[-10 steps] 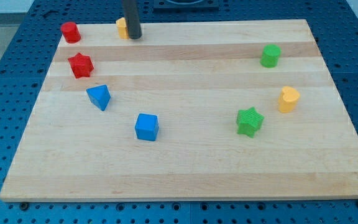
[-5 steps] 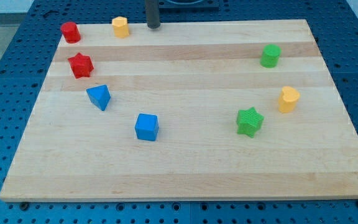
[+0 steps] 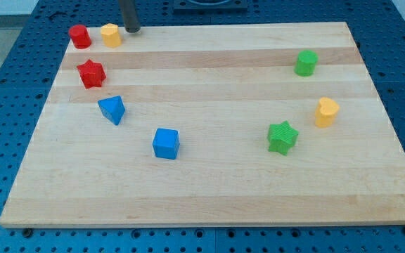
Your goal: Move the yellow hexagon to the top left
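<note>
Yellow hexagon (image 3: 110,34) sits at the view's top left of your wooden worktop (image 3: 209,190), just beside the red cylinder-like block (image 3: 79,36) that occupies the very corner; the two have a clear gap between them. You see my tip (image 3: 130,29) planted at the top edge of the worktop, just to the view's right of the yellow hexagon, close to it with a thin gap showing. You have no pincer to check here: the arm ends in a plain dark rod, so nothing spreads or pinches. Below the red cylinder lies a red star (image 3: 91,73), and further down a blue triangular block (image 3: 112,109) and a blue cube (image 3: 166,143), each apart from the others. Over on the view's right you find a green cylinder-like block (image 3: 305,62) near the top, a second yellow block (image 3: 326,112) lower down, and a green star (image 3: 282,137) just left of it
</note>
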